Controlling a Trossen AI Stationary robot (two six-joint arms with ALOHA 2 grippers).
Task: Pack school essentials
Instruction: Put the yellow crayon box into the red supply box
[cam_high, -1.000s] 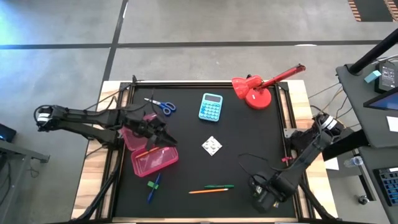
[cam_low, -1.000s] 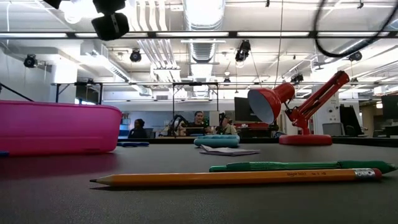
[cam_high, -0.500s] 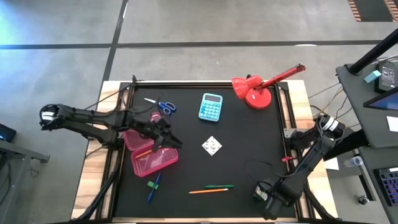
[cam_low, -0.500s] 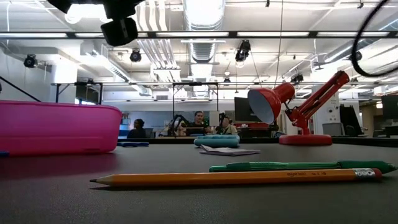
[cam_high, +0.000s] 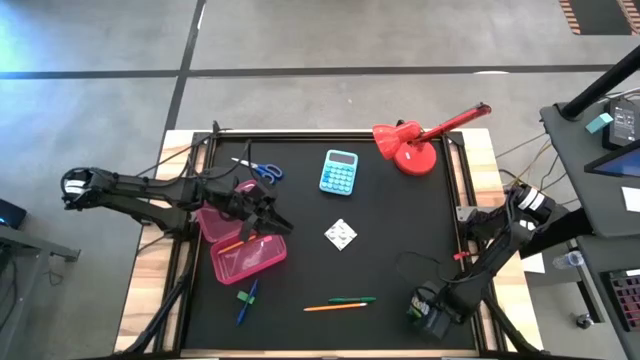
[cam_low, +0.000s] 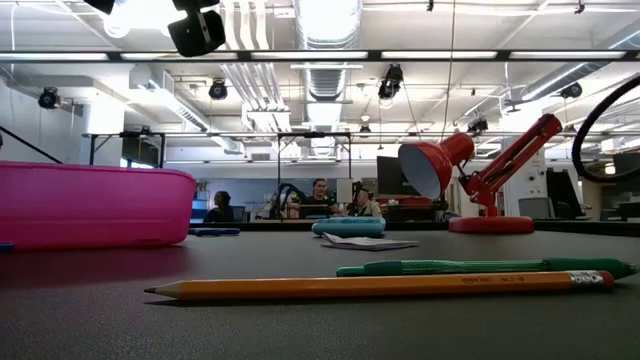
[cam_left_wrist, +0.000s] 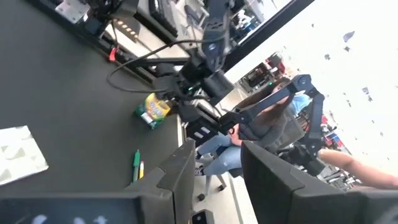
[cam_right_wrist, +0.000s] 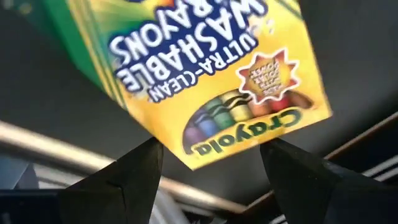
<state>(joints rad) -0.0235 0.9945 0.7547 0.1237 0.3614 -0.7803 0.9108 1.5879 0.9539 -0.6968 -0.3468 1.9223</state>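
My left gripper (cam_high: 272, 222) hangs open and empty over the open pink case (cam_high: 246, 254), which holds an orange pencil (cam_high: 238, 243); its fingers also show in the left wrist view (cam_left_wrist: 217, 149). My right gripper (cam_high: 428, 310) is low at the table's near right corner, open. Its fingers stand on either side of a corner of the yellow-green crayon box (cam_right_wrist: 205, 74), which lies on the table (cam_left_wrist: 152, 111); I cannot tell whether they touch it. On the table lie scissors (cam_high: 259, 170), a white patterned square (cam_high: 340, 235), an orange pencil (cam_high: 335, 307), a green pen (cam_high: 352, 299) and markers (cam_high: 245, 298).
A light-blue calculator (cam_high: 340, 172) and a red desk lamp (cam_high: 415, 145) stand at the far side. The table's metal rail (cam_right_wrist: 56, 146) runs close by the crayon box. People sit in the room beyond the table (cam_low: 320, 195).
My left gripper has drifted a little toward the table's right edge and slightly up above the pink case. My right gripper has shifted slightly about the near right corner.
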